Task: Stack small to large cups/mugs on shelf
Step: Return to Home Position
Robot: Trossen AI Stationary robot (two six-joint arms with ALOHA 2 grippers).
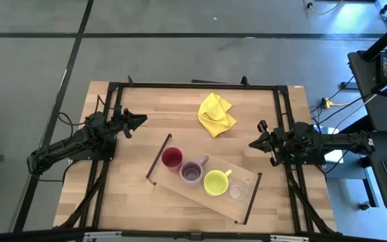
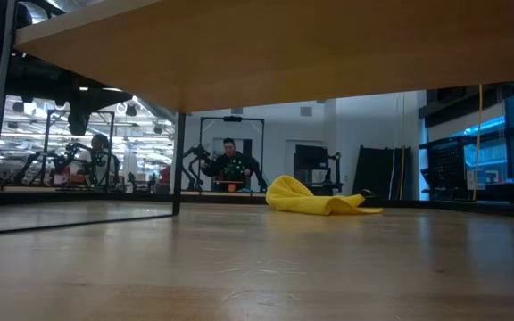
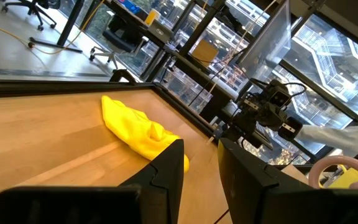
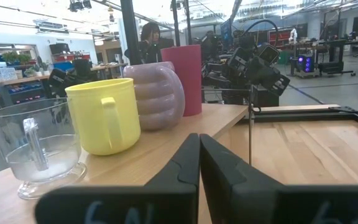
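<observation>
**High view.** The shelf (image 1: 200, 195) lies on the bench (image 1: 126, 202) with its long axis running diagonally from far left to near right. A black rail (image 1: 158, 158) closes each short end. The near-right rail stands close to the bench's near edge, and bare wood spreads to the shelf's left and far sides.

Four vessels stand upright in one row along that axis. The red cup (image 1: 172, 158) is at the far-left end, followed by the purple mug (image 1: 192, 173), the yellow-green mug (image 1: 215, 182) and the clear glass tumbler (image 1: 237, 193) at the near-right end. Neighbours sit just beside one another; whether they touch cannot be told. Both mug handles point far-right. The tumbler's handle (image 4: 33, 140) is plain only in the right wrist view.

The left hand (image 1: 138, 120) hangs by the bench's left side, well apart from the shelf. Its fingers (image 3: 171, 171) are parted by a narrow gap with nothing between them. The right hand (image 1: 254, 143) hangs by the right edge, near the shelf's right end but apart from it. Its fingers (image 4: 188, 163) are pressed together and empty. A yellow cloth (image 1: 216, 114) lies crumpled at the far side, between the hands.

**Low view.** The shelf's underside fills the top and hides all four vessels. The rails, the cloth, a dark robot arm at upper left, and a person (image 2: 230, 160) and equipment in the room beyond show.
</observation>
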